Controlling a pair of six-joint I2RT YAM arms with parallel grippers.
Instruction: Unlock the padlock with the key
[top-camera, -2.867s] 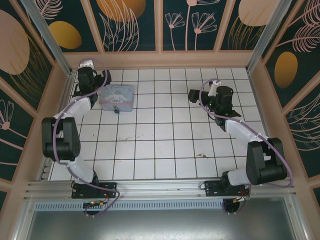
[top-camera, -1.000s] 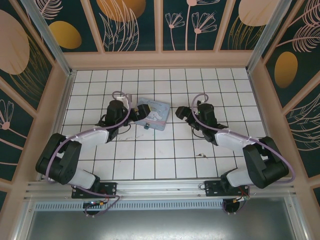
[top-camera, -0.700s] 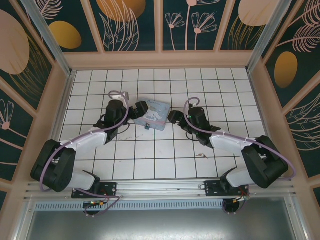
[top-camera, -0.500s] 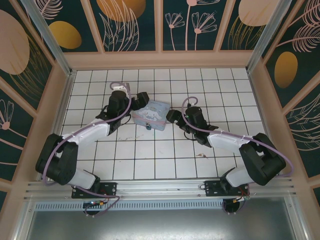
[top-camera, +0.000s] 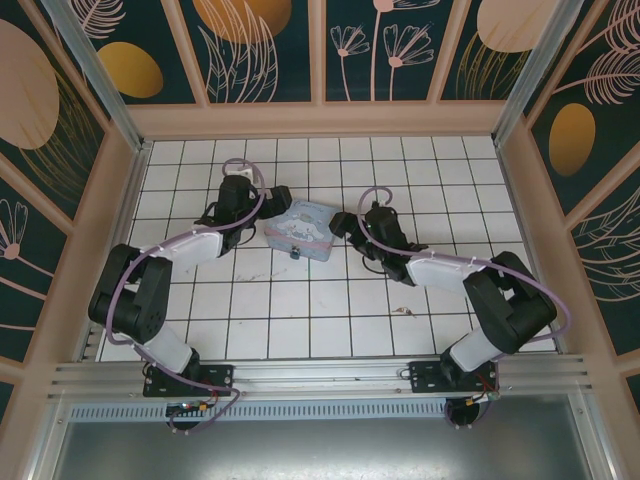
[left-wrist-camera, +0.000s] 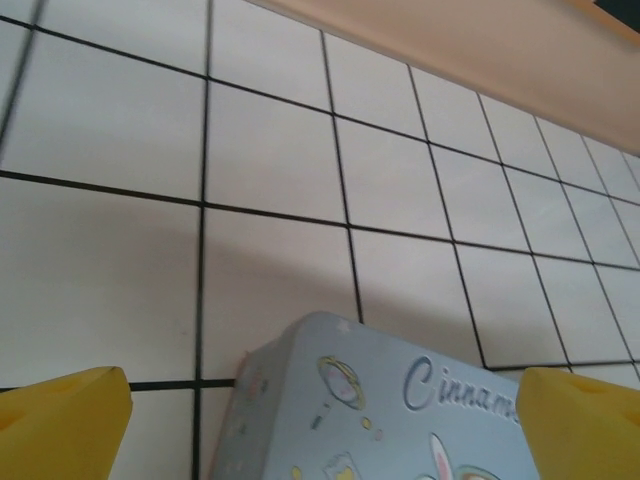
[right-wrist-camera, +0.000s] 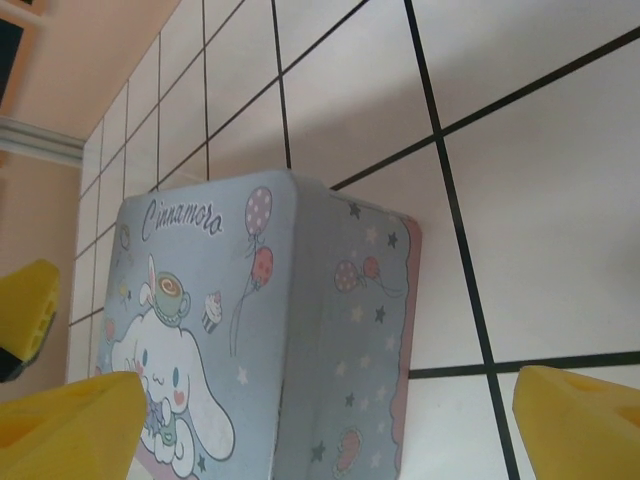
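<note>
While the left gripper (top-camera: 273, 205) and right gripper (top-camera: 342, 226) flank the Cinnamoroll tin (top-camera: 303, 226) with jaws wide and empty, a nudge could skid it — padlock (top-camera: 294, 252) and all.
The padlock is tiny and dark teal, at the tin's near edge; the pale key (top-camera: 403, 311) lies well apart, nearer the bases.
</note>
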